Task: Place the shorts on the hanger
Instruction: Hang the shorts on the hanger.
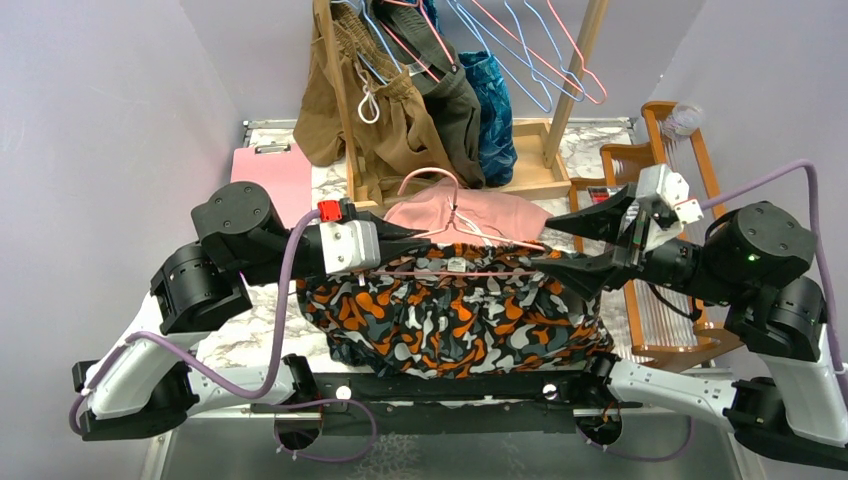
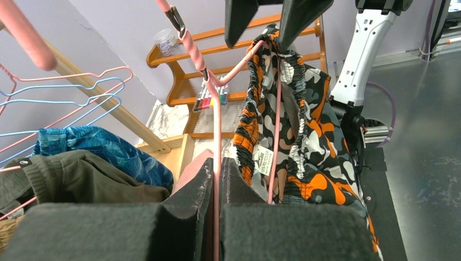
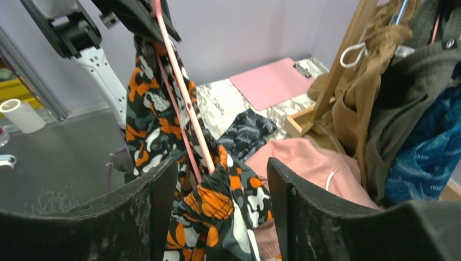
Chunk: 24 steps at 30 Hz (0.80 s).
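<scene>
Left wrist view: the left gripper (image 2: 217,171) is pressed together on the pink wire of the hanger (image 2: 217,130); the shorts (image 2: 307,125) hang from its far end, waistband bunched; in the top view, the right gripper (image 1: 545,243) stands spread around that end, fabric between its fingers; behind, a brown garment (image 1: 395,120) and a blue garment (image 1: 495,110) hang over a wooden tray (image 1: 530,188).

Robot-manipulation test cell in a lab, boxed in by plain lilac panels (image 1: 100,100) behind and to both sides of the wooden garment rack (image 1: 574,75). In front of the rack, a marble-patterned tabletop (image 1: 590,135) with the cabled left arm (image 1: 230,225) and right arm (image 1: 760,250) bolted at its near edge. On the rack, spare wire hangers (image 1: 530,85) and sample garments (image 1: 400,120); left of it, a pink clipboard (image 1: 270,175); right of it, a slatted wooden stand (image 1: 625,155).
</scene>
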Motion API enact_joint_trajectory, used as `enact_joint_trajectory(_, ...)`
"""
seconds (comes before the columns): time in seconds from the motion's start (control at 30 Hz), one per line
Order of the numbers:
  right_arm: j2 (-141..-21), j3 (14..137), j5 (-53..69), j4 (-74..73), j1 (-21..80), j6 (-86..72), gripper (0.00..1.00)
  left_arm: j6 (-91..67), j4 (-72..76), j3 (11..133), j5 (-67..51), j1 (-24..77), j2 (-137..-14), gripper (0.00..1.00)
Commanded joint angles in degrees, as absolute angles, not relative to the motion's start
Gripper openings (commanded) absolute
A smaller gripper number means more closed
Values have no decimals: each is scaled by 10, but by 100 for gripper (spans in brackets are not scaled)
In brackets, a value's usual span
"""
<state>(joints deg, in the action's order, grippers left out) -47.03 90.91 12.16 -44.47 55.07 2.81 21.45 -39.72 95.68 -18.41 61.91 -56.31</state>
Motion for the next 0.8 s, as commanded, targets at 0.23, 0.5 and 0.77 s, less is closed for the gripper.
enact_joint_trajectory(0.23, -556, 968, 231, -345, 551, -1, 67, 194, -352, 953, -243, 621, -596, 0)
enact_joint_trajectory(0.5, -578, 917, 264, -283, 551, -22, 55, 193, -344, 950, -265, 621, -611, 0)
enact_joint_trajectory(0.77, -582, 902, 273, -261, 551, -34, 38, 199, -343, 944, -272, 621, -619, 0)
